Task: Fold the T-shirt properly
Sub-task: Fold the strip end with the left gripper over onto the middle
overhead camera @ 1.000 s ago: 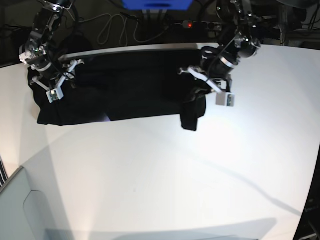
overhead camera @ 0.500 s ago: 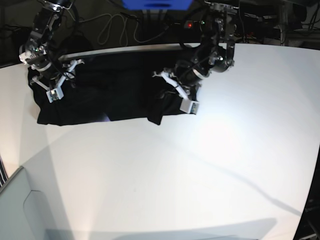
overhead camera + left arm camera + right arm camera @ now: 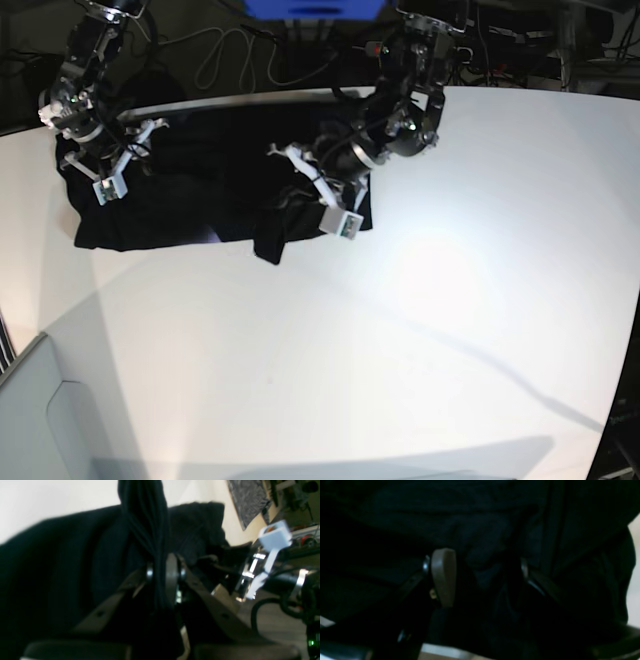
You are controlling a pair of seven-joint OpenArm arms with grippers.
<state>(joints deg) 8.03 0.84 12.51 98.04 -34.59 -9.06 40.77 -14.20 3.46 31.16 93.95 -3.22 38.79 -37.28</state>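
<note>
Large black cloth T-shirt lies far-left on white table. Left gripper clamped on bunched T-shirt fabric; right gripper jaws apart over cloth.

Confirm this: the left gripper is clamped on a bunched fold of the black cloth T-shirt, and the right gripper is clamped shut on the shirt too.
Not quite. The left gripper is clamped on the black cloth T-shirt, but the right wrist view shows the right gripper with jaws apart, cloth between them, not clamped shut.
</note>
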